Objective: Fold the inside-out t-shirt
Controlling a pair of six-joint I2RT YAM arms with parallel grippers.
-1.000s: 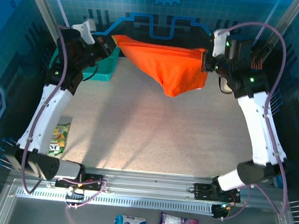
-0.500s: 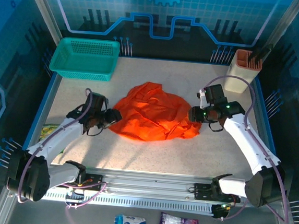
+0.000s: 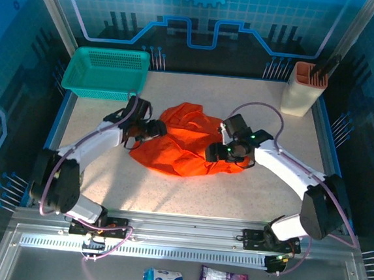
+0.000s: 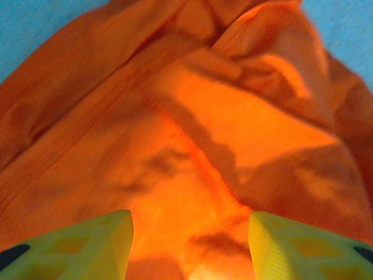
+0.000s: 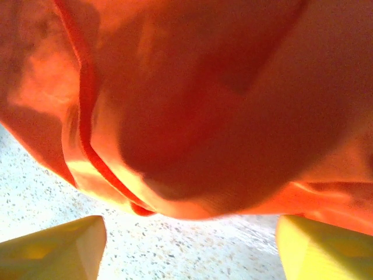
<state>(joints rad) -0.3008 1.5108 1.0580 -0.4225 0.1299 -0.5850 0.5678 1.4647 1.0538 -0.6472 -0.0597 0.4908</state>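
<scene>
The table [image 3: 169,191] carries the shirt [image 3: 179,156] as a crumpled heap at its middle, between the two grippers; a second ago the shirt hung stretched in the air between them over the far edge, and half a second ago it already lay dropped on the table, about as wide as now. The basket [image 3: 103,93] stands beyond the left gripper and off to its left, well apart; it was partly hidden by the raised left arm a second ago and is in the same corner since. The holder [image 3: 304,91] stands far beyond the right gripper, to its right.

The left gripper [image 3: 158,129] is at the heap's far-left edge, above the cloth; half a second ago it sat nearer and just outside the heap. Its yellow fingers [image 4: 81,245] stand wide apart, wrinkled cloth and a seam lying between and ahead of them, nothing pinched.

The right gripper [image 3: 212,153] is over the heap's right part, having come leftward from the heap's right edge; its fingers [image 5: 52,248] are spread wide, bare speckled table between the tips, and a bulge of shirt with a hem just ahead, not gripped.
</scene>
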